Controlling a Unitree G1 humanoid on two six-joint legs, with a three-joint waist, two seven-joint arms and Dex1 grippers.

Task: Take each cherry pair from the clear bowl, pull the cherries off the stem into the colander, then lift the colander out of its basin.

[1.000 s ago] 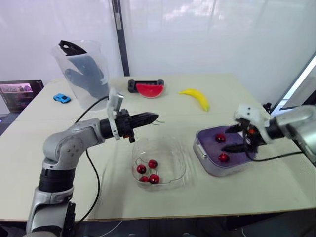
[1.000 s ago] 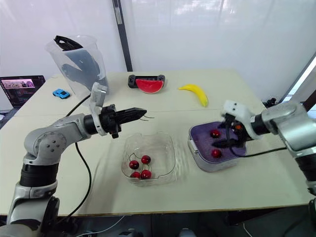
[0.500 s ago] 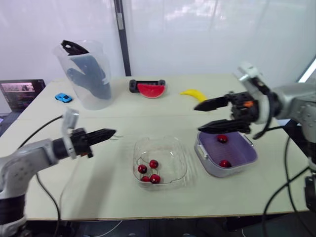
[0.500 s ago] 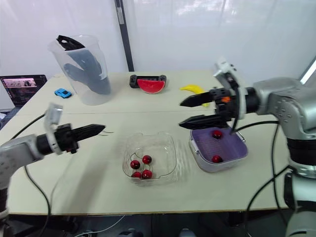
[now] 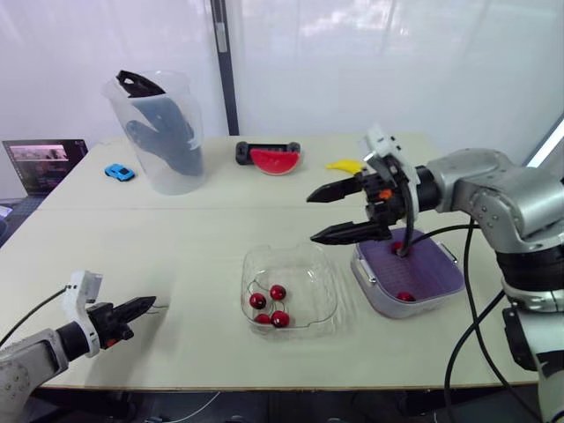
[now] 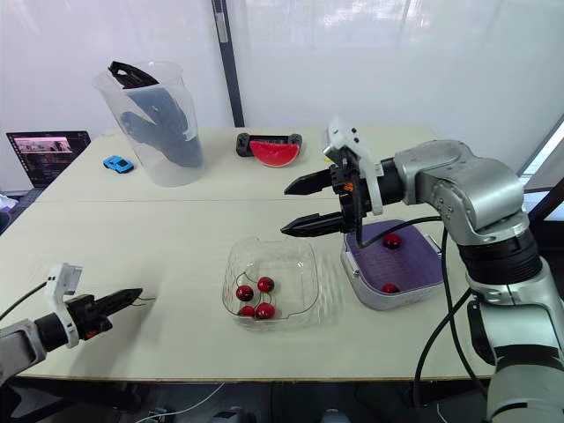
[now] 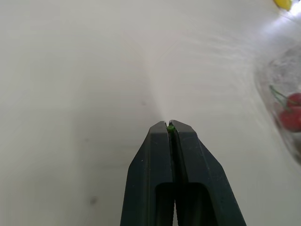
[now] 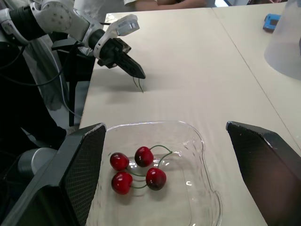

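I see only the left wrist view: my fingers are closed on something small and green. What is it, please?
Observer: A bare stem hangs from the left gripper; no cherry is on it.
Operator: How many cherries are in the clear bowl?
Observer: Four cherries lie in the clear bowl, in two stemmed pairs.
Operator: And the right gripper?
Observer: The right gripper is open, held in the air close to the clear bowl and the purple colander.
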